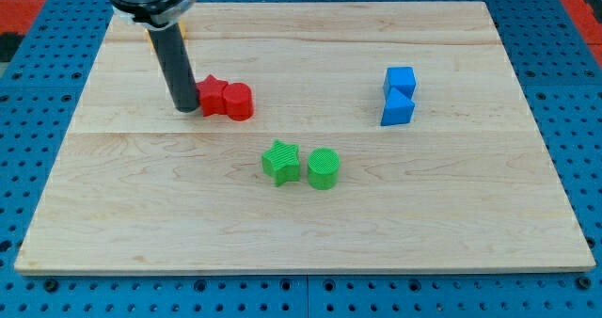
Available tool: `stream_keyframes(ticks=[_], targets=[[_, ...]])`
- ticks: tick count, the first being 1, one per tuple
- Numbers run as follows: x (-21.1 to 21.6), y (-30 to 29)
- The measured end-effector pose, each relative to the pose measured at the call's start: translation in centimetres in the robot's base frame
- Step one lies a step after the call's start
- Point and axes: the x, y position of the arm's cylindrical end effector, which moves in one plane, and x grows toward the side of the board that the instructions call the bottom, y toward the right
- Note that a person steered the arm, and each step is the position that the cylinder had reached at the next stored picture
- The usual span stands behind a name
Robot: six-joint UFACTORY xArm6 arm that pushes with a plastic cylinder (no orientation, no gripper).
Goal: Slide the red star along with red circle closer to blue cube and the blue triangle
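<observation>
A wooden board [301, 233] is seen lying on a blue perforated surface [38, 64]. The dark rod [177, 69] is seen descending from the arm's housing at the view's top left, and my tip [186, 108] is set on the board directly against the view's left side of the red star [213, 95]. No fingers are carried by the rod, so nothing is grasped or clenched; the tip is merely pressed against the star's side.

The red star is taken as the landmark for what follows. The red circle [239, 102] is found touching the star on the view's right, the pair forming a short row. The blue cube [400, 79] is placed well apart from the star, toward the view's right and at a slightly higher level in the view. The blue triangle [397, 110] is seen touching the cube just below it, again well to the view's right of the star. The green star [281, 162] is located below the red star and to its right, toward the view's bottom, and the green cylinder [323, 167] is set just beside that green star on its right, so it lies farther from the red star. An orange-yellow object [153, 41] is partly hidden behind the rod, above the red star and to its left; its shape cannot be told.
</observation>
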Motion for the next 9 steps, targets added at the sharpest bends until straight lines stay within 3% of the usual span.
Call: stream_keyframes(ticks=[3, 5, 9], targets=[[1.3, 6.0], [0.2, 0.2], [-0.8, 6.4]])
